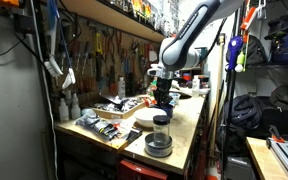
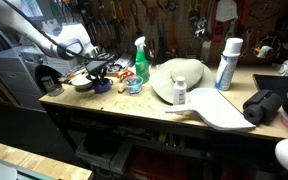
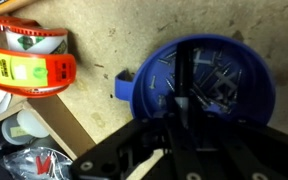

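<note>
The claw (image 3: 186, 75) is held directly over the blue cup (image 3: 256, 95), which stands on the bench (image 3: 134, 30) near an orange tool (image 3: 29, 62); it is slightly open and closing, but whether anything is gripped cannot be told. It is judged that the claw should be set upright and centred, so that the cup is not tipped and its small metal parts are not spilled. One blue cup, one orange tool, one green spray bottle (image 2: 141, 60) and one white can (image 2: 228, 62) are counted.
</note>
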### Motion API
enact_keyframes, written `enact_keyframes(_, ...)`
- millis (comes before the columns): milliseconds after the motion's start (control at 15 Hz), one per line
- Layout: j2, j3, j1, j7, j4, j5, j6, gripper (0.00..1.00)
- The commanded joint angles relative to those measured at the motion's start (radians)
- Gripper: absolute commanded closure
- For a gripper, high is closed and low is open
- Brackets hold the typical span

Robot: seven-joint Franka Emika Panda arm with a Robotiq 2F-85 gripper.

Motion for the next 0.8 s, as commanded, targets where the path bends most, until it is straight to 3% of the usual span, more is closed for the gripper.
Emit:
enact_keyframes(0, -0.007, 0.003, -0.022, 0.089, -0.003, -0.072, 0.011, 0.90)
enact_keyframes(133, -0.072, 0.021, -0.042, 0.087, -0.028, -0.040, 0.006, 0.88)
enact_keyframes(400, -0.231, 0.038, -0.072, 0.060, -0.060, 0.160, -0.030, 0.88)
enact_keyframes(733, -0.273, -0.050, -0.086, 0.318, -0.091, 0.050, 0.120, 0.88)
